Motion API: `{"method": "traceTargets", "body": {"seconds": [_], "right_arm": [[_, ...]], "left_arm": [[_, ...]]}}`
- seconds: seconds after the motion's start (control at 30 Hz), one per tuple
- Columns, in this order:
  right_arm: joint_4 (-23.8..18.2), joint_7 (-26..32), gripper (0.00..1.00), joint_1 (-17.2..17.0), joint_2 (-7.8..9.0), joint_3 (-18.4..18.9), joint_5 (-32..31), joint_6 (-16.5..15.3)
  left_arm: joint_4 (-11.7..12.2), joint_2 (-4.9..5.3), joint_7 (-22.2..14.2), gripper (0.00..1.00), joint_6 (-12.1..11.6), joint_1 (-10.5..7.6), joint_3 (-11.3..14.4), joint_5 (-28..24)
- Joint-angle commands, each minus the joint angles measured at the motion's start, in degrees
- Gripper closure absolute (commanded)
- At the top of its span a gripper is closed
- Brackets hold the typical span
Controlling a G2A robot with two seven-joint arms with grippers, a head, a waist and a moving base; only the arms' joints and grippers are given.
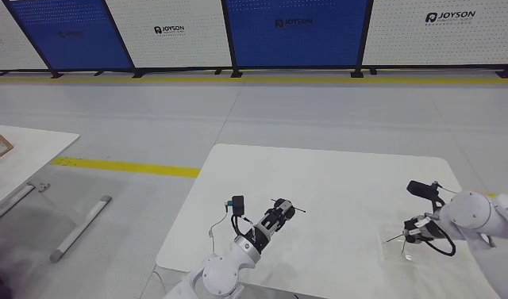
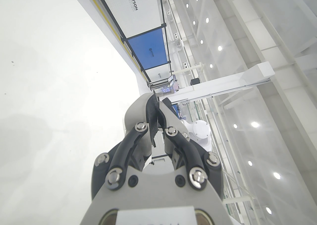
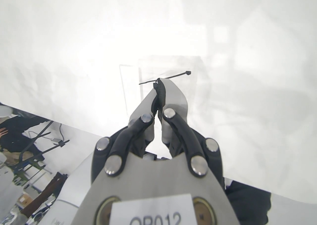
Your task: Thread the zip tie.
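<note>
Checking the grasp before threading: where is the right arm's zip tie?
The zip tie is pinched crosswise by the right gripper, over a clear container on the right side of the table in the top view.

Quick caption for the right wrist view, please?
Right gripper shut on a black zip tie, over a clear tray on the table.

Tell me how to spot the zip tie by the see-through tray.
Find the white table, then the right gripper near its right edge. Pinched in its jaws, over a clear tray, is the zip tie: a thin black strip with a small square head at one end.
</note>
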Motion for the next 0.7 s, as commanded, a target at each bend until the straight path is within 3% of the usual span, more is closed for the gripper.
{"method": "traceTargets", "body": {"seconds": [0.0, 0.4, 0.47, 0.5, 0.67], "right_arm": [[1.2, 0.0, 1.00, 1.3, -0.55, -1.5, -0.6, 0.0], [7.1, 0.0, 1.00, 6.6, -2.43, -8.8, -0.8, 0.0], [7.3, 0.0, 1.00, 7.0, -2.44, -9.2, -0.6, 0.0], [7.3, 0.0, 0.93, 7.1, -2.42, -9.4, -0.5, 0.0], [6.3, 0.0, 0.92, 6.9, -1.98, -9.6, -0.4, 0.0]], "left_arm": [[0.0, 0.00, 0.0, 1.00, 0.0, 0.00, 0.0, 0.0], [0.0, 0.00, 0.0, 1.00, 0.0, 0.00, 0.0, 0.0], [0.0, 0.00, 0.0, 1.00, 0.0, 0.00, 0.0, 0.0], [0.0, 0.00, 0.0, 1.00, 0.0, 0.00, 0.0, 0.0], [0.0, 0.00, 0.0, 1.00, 0.0, 0.00, 0.0, 0.0]]}}
